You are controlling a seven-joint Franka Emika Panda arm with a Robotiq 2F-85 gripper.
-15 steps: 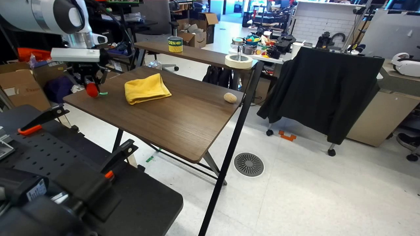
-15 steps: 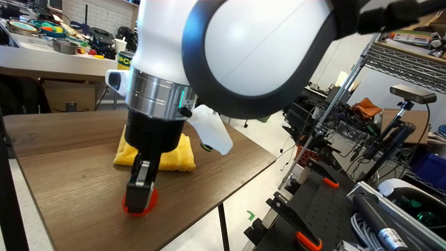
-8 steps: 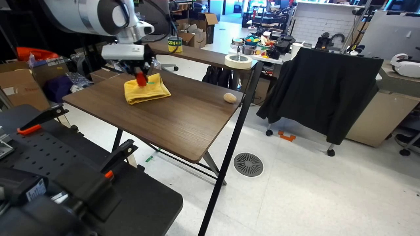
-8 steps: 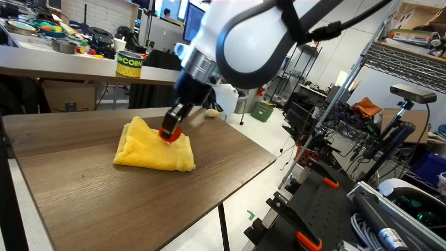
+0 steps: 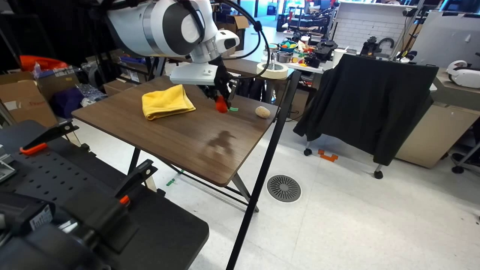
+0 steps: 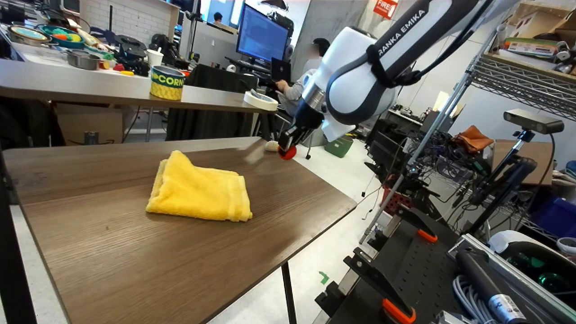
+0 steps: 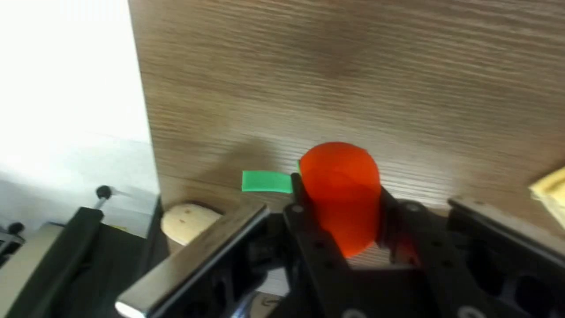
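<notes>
A folded yellow towel [image 6: 200, 191] lies on a wood-grain table [image 6: 157, 265] as a can labeled corn [image 6: 167, 84] and a roll of cream tape [image 6: 264, 105] sit on a shelf [image 6: 207, 96] behind it, with a draped black cloth [image 5: 363, 108], a round floor drain [image 5: 284, 188] and a red fire sign [image 6: 385, 8] posted high.

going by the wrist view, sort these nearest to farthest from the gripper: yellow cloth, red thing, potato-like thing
1. Red thing: held in the gripper itself.
2. Potato-like thing: on the table, toward the picture's left, partly hidden.
3. Yellow cloth: on the table, cut off at the picture's right edge.
</notes>
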